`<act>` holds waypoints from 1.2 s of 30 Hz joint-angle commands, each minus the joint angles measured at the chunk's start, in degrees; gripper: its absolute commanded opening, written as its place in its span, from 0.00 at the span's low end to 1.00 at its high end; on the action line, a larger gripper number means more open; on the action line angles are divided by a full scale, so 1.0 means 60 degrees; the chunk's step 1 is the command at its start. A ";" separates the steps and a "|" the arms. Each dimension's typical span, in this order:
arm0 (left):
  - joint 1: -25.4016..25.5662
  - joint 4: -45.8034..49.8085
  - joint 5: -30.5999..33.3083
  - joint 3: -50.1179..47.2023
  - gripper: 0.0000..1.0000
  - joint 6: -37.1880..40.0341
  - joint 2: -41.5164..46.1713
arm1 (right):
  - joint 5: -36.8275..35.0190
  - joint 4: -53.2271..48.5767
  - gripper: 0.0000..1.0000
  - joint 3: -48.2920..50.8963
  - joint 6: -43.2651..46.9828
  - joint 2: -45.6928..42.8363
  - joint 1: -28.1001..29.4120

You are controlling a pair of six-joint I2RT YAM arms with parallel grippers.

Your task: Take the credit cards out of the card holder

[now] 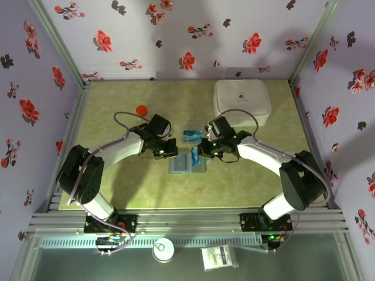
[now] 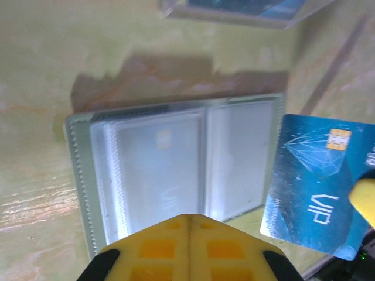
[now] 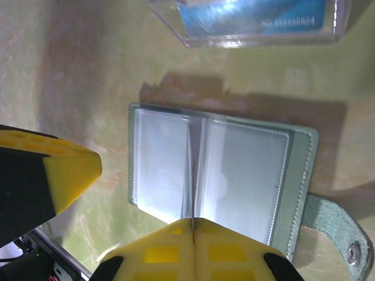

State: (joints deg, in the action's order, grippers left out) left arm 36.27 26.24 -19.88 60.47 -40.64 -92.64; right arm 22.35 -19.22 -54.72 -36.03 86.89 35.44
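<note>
My right gripper (image 3: 192, 227) pinches the thin blue plastic card (image 2: 313, 184), so I should lift it slowly, straight up from the open grey-green folding card holder (image 2: 176, 170) lying on the counter (image 2: 35, 70), with my closed, empty left gripper (image 2: 189, 221) near its edge.

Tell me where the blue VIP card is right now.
In the left wrist view the blue VIP card sits at the right, overlapping the open card holder at its right edge, pinched edge-on in the right gripper.
</note>
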 commanded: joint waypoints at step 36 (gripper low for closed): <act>-0.0914 -0.0657 0.0364 -0.0072 0.02 -0.0243 0.0775 | -0.2200 -0.6273 0.00 -0.7262 1.3555 0.4046 -0.0155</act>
State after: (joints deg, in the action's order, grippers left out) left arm 32.05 21.23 -17.98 62.17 -41.41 -90.48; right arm 7.68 -52.64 -94.61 41.32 109.16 34.85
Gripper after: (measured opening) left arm 0.038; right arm 0.050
